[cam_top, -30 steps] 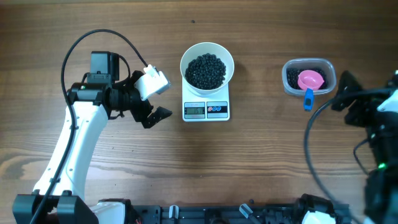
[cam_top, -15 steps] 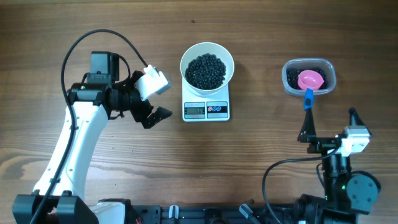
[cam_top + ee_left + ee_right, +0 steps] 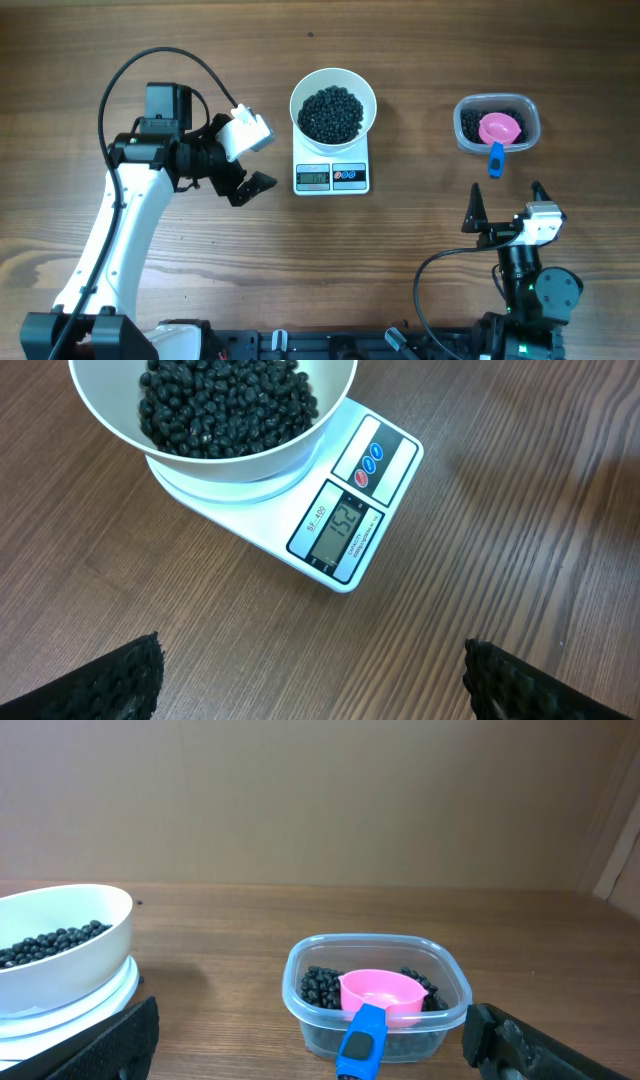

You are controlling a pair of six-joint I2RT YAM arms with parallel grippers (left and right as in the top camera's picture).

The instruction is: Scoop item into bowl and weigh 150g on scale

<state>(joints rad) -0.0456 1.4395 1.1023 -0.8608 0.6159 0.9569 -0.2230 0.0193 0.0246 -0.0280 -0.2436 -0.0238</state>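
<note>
Overhead, the bowl (image 3: pixel 334 147) is being seen resting on the scale (image 3: pixel 332 177), and the item (image 3: pixel 331 112) is being carried inside it as a dark heap; the scooping is being judged as done or nearly done. In the left wrist view a figure is being shown on the display (image 3: pixel 337 528); it is seeming close to the target, but the last digit cannot be told surely; only a small correction, if any, is being left. The scoop (image 3: pixel 500 128) is lying in the tub (image 3: pixel 462 120), with some beans around it. The left gripper (image 3: pixel 255 158), near the scale, and the right gripper (image 3: pixel 505 200), apart from the tub, are both being held wide open; nothing is being gripped by either.
</note>
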